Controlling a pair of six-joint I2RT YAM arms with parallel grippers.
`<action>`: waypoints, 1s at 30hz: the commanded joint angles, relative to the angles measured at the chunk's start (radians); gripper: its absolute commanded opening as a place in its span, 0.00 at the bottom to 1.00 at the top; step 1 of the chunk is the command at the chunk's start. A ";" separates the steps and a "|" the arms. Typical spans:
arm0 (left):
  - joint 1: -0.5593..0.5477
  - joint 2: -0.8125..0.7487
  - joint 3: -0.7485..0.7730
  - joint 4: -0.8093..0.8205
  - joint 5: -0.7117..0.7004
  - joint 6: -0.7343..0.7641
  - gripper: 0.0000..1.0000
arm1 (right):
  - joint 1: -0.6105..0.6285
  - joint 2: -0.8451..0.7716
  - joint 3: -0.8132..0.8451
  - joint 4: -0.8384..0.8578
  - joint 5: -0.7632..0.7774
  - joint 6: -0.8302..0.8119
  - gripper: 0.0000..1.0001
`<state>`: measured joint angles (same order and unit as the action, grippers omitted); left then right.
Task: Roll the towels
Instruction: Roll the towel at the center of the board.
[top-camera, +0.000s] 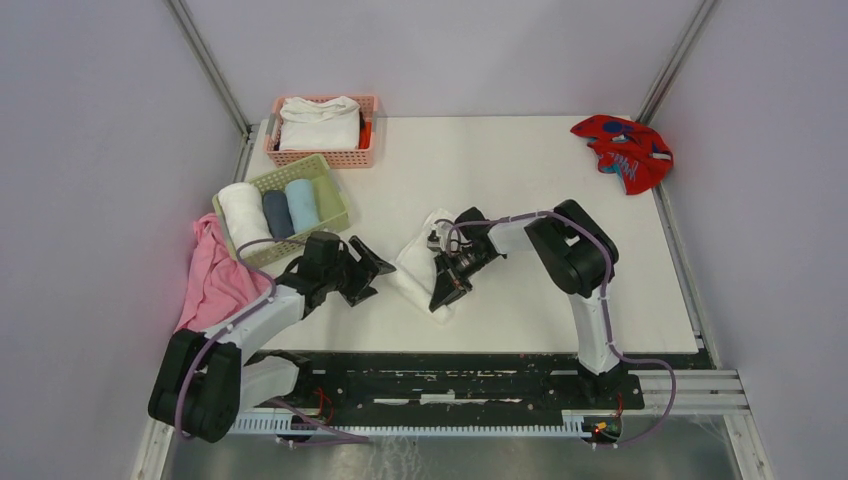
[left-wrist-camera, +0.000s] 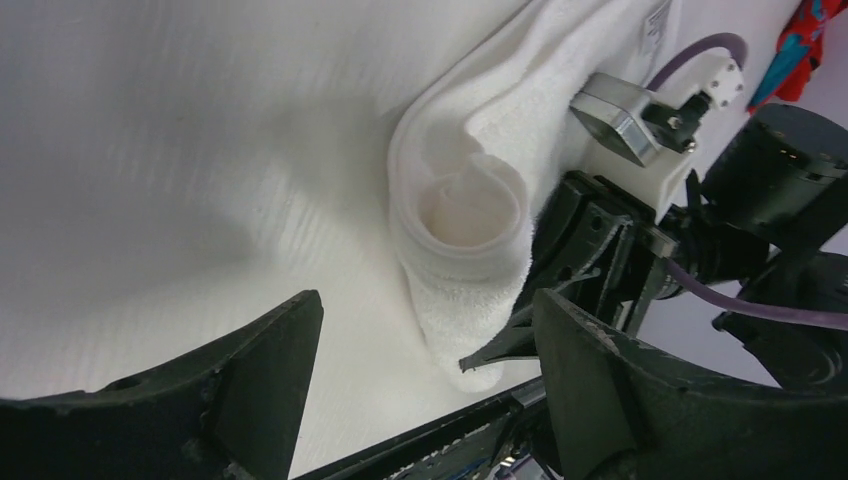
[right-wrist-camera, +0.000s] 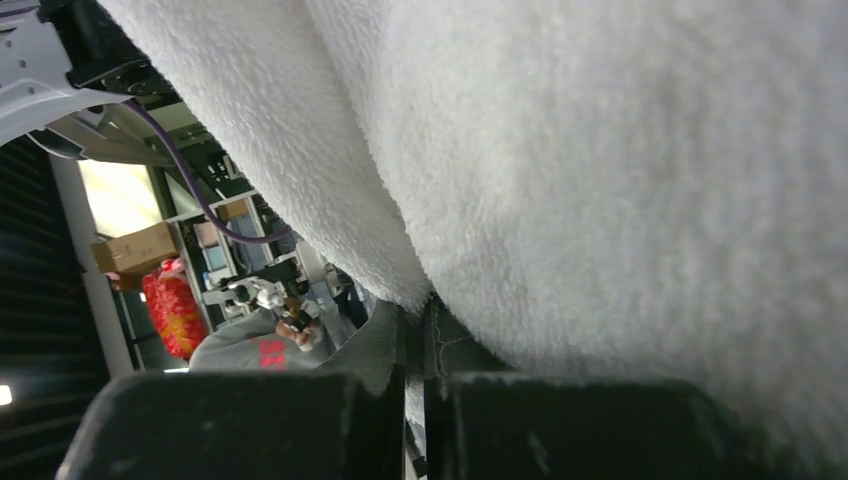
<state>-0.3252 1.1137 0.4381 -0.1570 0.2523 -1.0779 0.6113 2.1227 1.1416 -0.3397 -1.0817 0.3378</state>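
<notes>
Step underway: rolling white towel (top-camera: 416, 264), loosely coiled at desk (top-camera: 540, 190) centre. R hand (top-camera: 445, 292) pinched closed, tips at roll's near end; grip unclear. L hand (top-camera: 368, 278) wide, empty, just beside. Next prob. needs L hand steadying coil, tightening evenly.

The white-and-black left arm (top-camera: 250, 318) reaches forward and rightward, its black left gripper (top-camera: 368, 281) turned on its side, fingers (top-camera: 378, 264) spread wide around nothing. The right arm (top-camera: 570, 250) folds leftward at the elbow. Its black right gripper (top-camera: 441, 298) angles back toward the bases, fingers pressed together on an edge of the white terry towel (top-camera: 412, 262).
</notes>
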 joint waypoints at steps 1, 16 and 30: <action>-0.017 0.052 -0.005 0.211 0.069 -0.070 0.84 | -0.017 0.051 0.000 0.021 0.020 0.019 0.01; -0.081 0.371 0.050 0.119 -0.066 -0.080 0.59 | -0.023 -0.007 -0.012 0.005 0.122 0.009 0.10; -0.083 0.477 0.119 0.000 -0.106 0.001 0.49 | 0.113 -0.515 -0.100 -0.057 0.815 -0.140 0.52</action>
<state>-0.4057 1.5303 0.5831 0.0277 0.2745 -1.1648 0.6258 1.7634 1.0489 -0.3790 -0.6193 0.2935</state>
